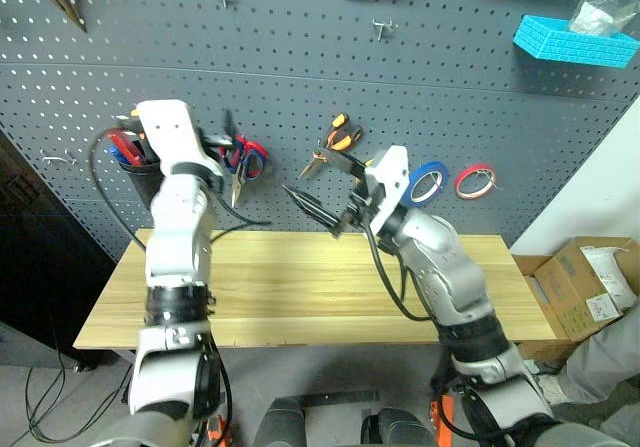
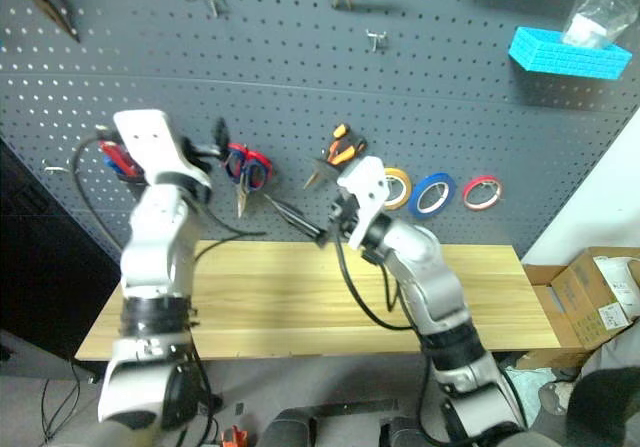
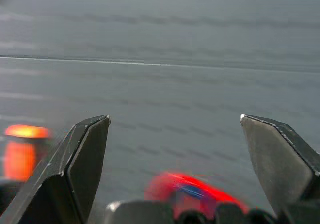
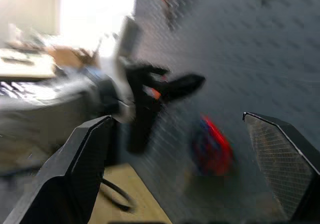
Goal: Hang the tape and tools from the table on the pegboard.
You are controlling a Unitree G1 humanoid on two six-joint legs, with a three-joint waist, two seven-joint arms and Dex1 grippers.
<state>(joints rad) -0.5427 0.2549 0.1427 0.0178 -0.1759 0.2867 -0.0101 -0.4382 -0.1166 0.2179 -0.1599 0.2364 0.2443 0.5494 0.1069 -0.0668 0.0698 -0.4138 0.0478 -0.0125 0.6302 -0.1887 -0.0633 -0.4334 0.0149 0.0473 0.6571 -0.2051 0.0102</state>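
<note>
Arm shells: we see glossy silver-grey casings on both arms, built from rounded segments.
Joints: black ribbed collars separate the segments, one at each elbow and one near each wrist.
Wrist housings: a flat white block caps each forearm, just behind the end effector.
Left end effector [image 3: 175, 134]: two black wedge-shaped fingers [image 3: 82, 169] with bevelled edges and smooth matte faces.
Right end effector [image 4: 175, 134]: two black wedge fingers [image 4: 282, 169]; we make out a fine cross-hatched grip texture on one inner face.
Cables: a black cable loops loosely off each forearm, near the wrist.
Accents: small orange patches show low on the arms.
</note>
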